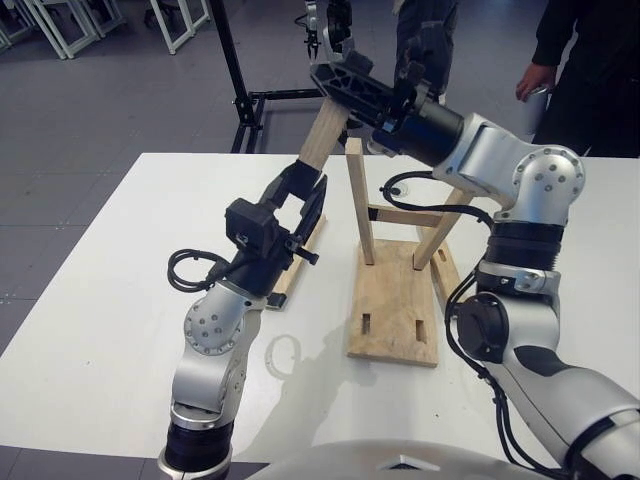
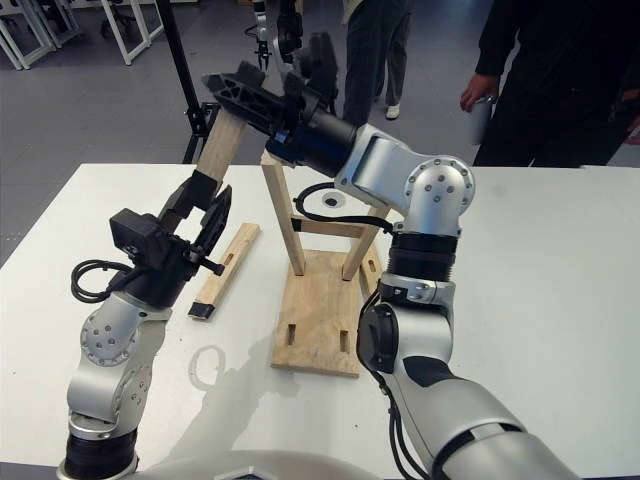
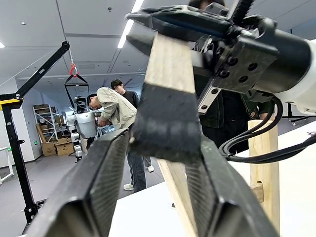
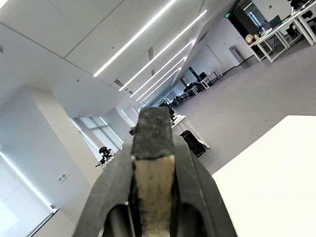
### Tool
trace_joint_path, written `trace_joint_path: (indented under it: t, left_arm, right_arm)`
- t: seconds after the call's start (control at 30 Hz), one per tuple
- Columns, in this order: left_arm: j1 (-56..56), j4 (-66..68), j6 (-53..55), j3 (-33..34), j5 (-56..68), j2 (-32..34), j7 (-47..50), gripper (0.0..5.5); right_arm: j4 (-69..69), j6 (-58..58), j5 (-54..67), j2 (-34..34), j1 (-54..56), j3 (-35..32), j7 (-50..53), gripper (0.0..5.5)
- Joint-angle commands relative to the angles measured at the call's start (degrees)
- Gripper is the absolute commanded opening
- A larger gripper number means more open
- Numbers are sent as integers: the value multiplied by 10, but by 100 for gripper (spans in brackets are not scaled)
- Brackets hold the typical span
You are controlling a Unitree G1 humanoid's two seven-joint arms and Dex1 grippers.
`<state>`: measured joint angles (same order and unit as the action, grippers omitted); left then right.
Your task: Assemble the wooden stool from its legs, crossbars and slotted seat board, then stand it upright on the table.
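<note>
The slotted seat board (image 1: 395, 320) lies flat on the white table (image 1: 110, 290). Two legs (image 1: 360, 200) (image 1: 438, 232) stand in it, joined by a crossbar (image 1: 405, 215). A third leg (image 1: 325, 130) hangs tilted in the air above the board's left side. My right gripper (image 1: 337, 80) is shut on its upper end, seen end-on in the right wrist view (image 4: 154, 182). My left gripper (image 1: 303, 190) is shut on its black-tipped lower end (image 3: 168, 123). Another leg (image 2: 225, 270) lies on the table left of the board, partly hidden by my left arm.
A black metal stand (image 1: 235, 80) rises just beyond the table's far edge. People (image 1: 590, 70) stand behind the far right corner. Bare tabletop stretches to the left (image 1: 90, 330) and to the right (image 2: 560, 300) of the board.
</note>
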<state>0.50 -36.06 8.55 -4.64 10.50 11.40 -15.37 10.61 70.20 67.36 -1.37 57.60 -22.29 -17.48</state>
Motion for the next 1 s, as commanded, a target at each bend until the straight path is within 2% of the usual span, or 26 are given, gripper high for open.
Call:
trace_joint_path:
  t: [0.03, 0.2, 0.3, 0.5, 0.57, 0.63, 0.7, 0.87, 0.93, 1.0]
  left_arm:
    - [-5, 10, 12, -3, 20, -3, -9, 256]
    - [25, 35, 34, -10, 23, 11, -21, 336]
    - [31, 68, 46, -15, 1, 18, -15, 340]
    - [13, 111, 71, -3, -39, 0, 40, 340]
    - [23, 110, 76, -2, -42, 1, 42, 340]
    - [30, 114, 85, 3, -39, 0, 43, 340]
    - [29, 125, 92, 11, -40, -3, 49, 340]
    - [26, 135, 102, 14, -40, -4, 52, 340]
    - [29, 138, 105, 12, -43, -4, 53, 340]
    - [32, 141, 105, 10, -46, -8, 56, 340]
  right_arm:
    - [-26, -13, -35, -33, -29, 32, -6, 42]
    - [-46, -44, -55, -52, -31, 40, -2, 42]
    - [-74, -59, -46, -83, 5, 14, 20, 42]
    - [-89, -159, -102, -200, 58, -69, 109, 42]
    - [-113, -197, -154, -243, 30, -81, 143, 42]
    - [-149, -246, -242, -280, -46, -74, 170, 42]
    - [-193, -277, -310, -272, -142, -55, 197, 42]
    - [-288, -303, -380, -162, -376, 65, 213, 42]
    - [-299, -305, -392, -127, -435, 115, 202, 42]
    - [-284, -316, -403, -112, -450, 136, 190, 42]
